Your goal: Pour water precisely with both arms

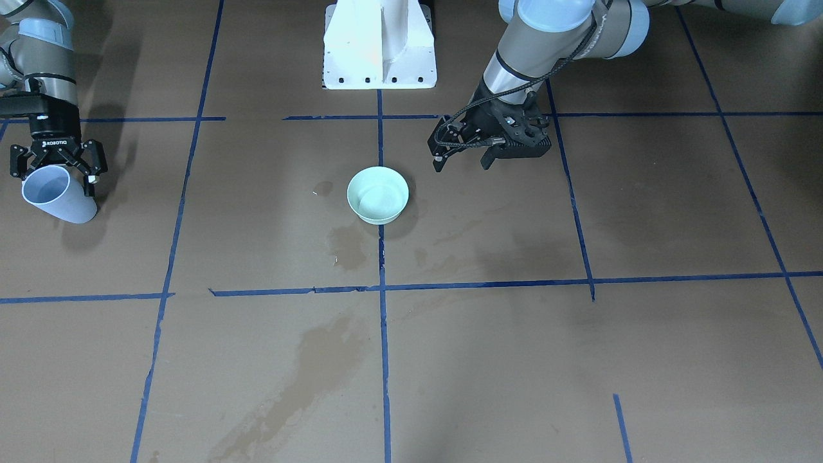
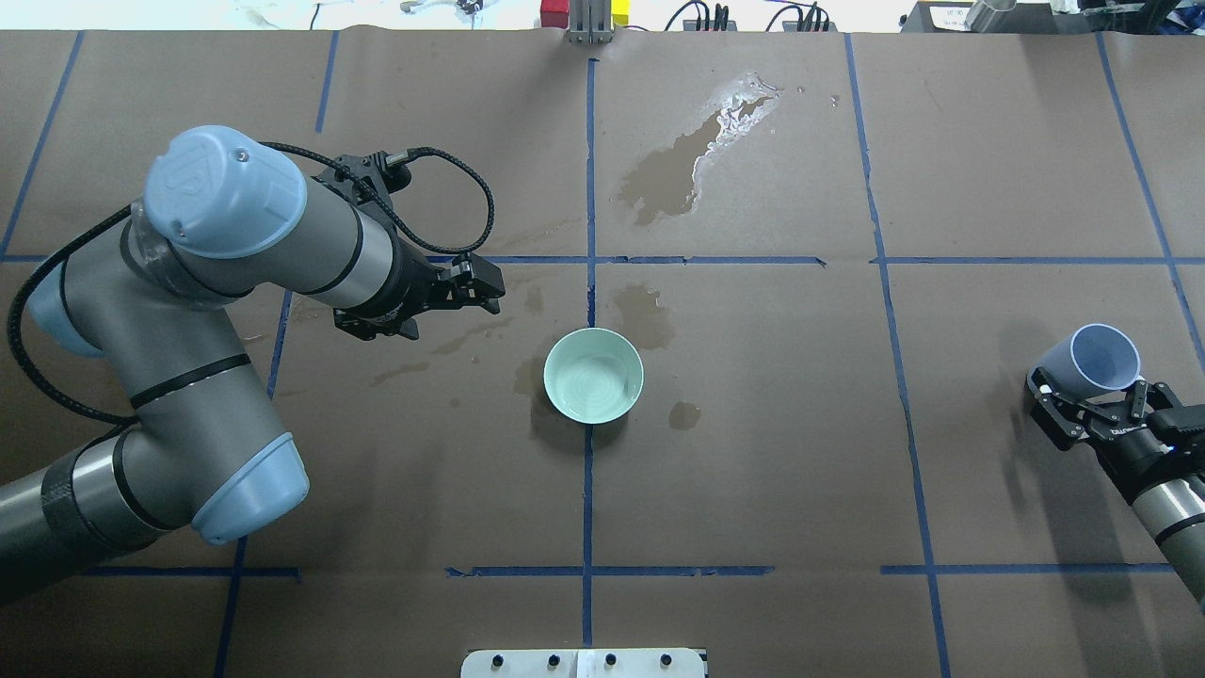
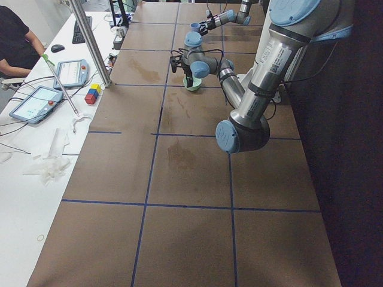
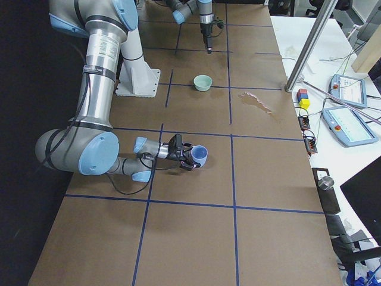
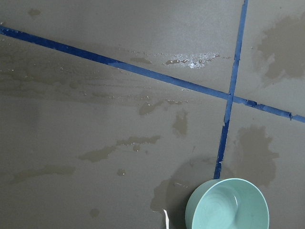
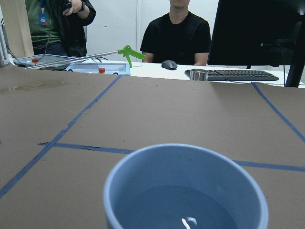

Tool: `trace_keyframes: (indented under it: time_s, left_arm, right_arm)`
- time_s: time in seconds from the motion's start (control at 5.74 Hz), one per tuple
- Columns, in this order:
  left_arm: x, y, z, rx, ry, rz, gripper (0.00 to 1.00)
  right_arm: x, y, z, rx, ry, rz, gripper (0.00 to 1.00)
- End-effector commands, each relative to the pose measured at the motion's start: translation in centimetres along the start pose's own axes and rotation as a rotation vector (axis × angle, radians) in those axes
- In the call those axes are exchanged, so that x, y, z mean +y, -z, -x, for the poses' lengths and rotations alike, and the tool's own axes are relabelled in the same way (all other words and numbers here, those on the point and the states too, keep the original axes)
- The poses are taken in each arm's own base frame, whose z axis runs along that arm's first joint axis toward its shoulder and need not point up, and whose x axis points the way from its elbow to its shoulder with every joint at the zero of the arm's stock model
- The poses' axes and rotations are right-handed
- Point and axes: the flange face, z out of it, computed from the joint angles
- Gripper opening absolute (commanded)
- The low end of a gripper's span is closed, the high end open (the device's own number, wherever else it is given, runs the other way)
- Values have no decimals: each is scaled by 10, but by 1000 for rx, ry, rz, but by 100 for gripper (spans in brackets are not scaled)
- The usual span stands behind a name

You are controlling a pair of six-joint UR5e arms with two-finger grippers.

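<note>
My right gripper [image 1: 56,170] is open around a light-blue cup [image 1: 56,195] at the table's right end, low over the table; the pair also shows in the overhead view [image 2: 1092,388]. The cup [image 6: 183,188] holds a little clear water [image 6: 178,212], with a small glint on it. A mint-green bowl [image 2: 594,374] stands at the table's middle, and I cannot tell if it holds water. My left gripper [image 1: 463,161] is open and empty, hovering beside the bowl [image 1: 378,194] on its robot-left side. The left wrist view shows the bowl [image 5: 227,204] at the bottom edge but no fingers.
Wet stains mark the brown paper: a large one [image 2: 687,160] beyond the bowl, smaller ones [image 2: 650,315] around it. Blue tape lines [image 2: 588,259] grid the table. The white pedestal [image 1: 379,45] stands at the robot's side. Operators [image 6: 176,33], tablets and a keyboard [image 6: 233,74] lie past the far edge.
</note>
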Motion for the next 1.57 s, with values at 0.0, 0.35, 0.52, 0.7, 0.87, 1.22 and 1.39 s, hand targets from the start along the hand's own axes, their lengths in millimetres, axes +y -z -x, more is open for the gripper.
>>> trace_keyframes:
  time_s: [0.0,0.35,0.52,0.7,0.87,1.22,1.39]
  left_arm:
    - [0,0,0,1,0,0,100]
    - [0,0,0,1,0,0,100]
    - [1,3,-1,5,0,-1,100]
    - [1,3,-1,5,0,-1,100]
    - [1,5,0,8,-1,-2,100]
    - [2,7,0,11,-2,-3,100]
    - [2,7,0,11,-2,-3,100]
  right_arm:
    - [-3,-3,-1,7,-3,-9,100]
    - [-9,-8,4,11,-21,-25,100]
    - [-12,-11,7,15,-30,-38,100]
    - [-14,-12,5,19,-32,-42,100]
    - [-14,-13,4,23,-31,-47,99]
    - [-16,-13,3,34,-31,-70,59]
    - [-18,-13,5,34,-34,-77,46]
